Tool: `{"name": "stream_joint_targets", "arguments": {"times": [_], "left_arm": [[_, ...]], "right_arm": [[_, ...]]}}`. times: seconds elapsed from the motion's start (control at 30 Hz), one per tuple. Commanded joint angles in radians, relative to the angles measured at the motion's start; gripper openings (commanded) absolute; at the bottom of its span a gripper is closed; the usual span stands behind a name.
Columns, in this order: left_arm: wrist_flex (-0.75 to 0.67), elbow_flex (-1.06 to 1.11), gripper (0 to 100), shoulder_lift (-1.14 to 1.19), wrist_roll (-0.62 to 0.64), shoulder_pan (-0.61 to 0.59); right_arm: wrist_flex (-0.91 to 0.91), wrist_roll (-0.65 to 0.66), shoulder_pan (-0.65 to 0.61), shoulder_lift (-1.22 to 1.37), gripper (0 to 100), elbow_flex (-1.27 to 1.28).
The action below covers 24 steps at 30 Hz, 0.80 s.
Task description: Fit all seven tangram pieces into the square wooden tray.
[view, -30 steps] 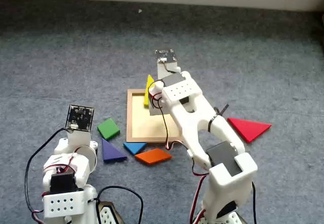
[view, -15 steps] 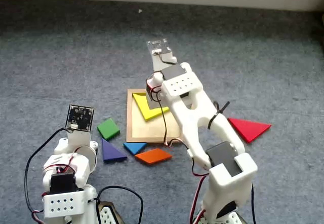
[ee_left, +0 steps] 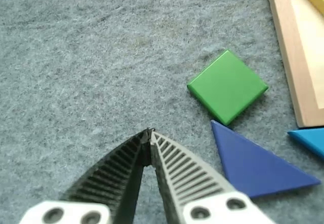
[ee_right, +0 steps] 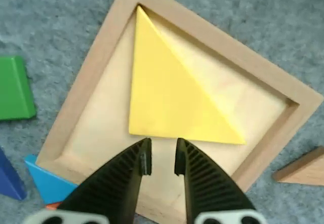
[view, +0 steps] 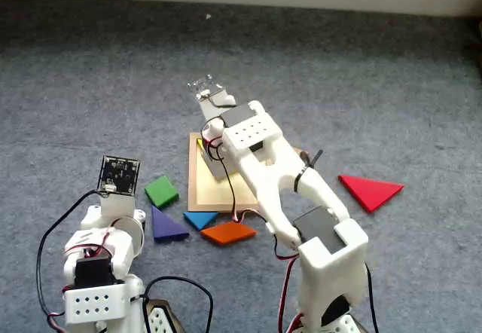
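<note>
The square wooden tray (ee_right: 212, 34) holds the yellow triangle (ee_right: 172, 102), which lies flat in one corner. My right gripper (ee_right: 161, 152) hangs just over the tray floor by the triangle's edge, its fingers a little open and holding nothing. From above, the right arm covers most of the tray (view: 193, 186). The green square (view: 161, 191), dark blue triangle (view: 167, 225), light blue triangle (view: 199, 219) and orange parallelogram (view: 227, 232) lie left of and in front of the tray. The red triangle (view: 370, 190) is off to the right. My left gripper (ee_left: 150, 134) is shut over bare carpet near the green square (ee_left: 228, 86).
A wood-coloured triangle (ee_right: 302, 169) lies on the carpet just outside one tray corner. Grey carpet (view: 90, 84) stretches open behind and to both sides. The left arm's base (view: 98, 273) stands at the front left.
The yellow triangle stood upright in my right gripper a second ago; it now lies flat in the tray, released. The right arm has swung left. The left arm has not moved.
</note>
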Motion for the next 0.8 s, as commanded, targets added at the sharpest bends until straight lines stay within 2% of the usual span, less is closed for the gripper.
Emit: {"name": "stream_joint_targets", "arguments": {"times": [0.0,0.27,0.57,0.77], "left_arm": [[-0.02,-0.012,4,-0.008,0.008,-0.015],[-0.02,-0.012,4,-0.008,0.008,-0.015],[-0.02,-0.012,4,-0.008,0.008,-0.015],[-0.02,-0.012,4,-0.008,0.008,-0.015]], "right_arm": [[-0.019,0.011,0.047,0.042,7.7,-0.051],[-0.022,0.012,0.145,0.122,7.7,-0.176],[-0.018,0.012,0.156,0.117,7.7,-0.262],[0.166,0.012,0.177,-0.03,7.6,-0.262]]}}
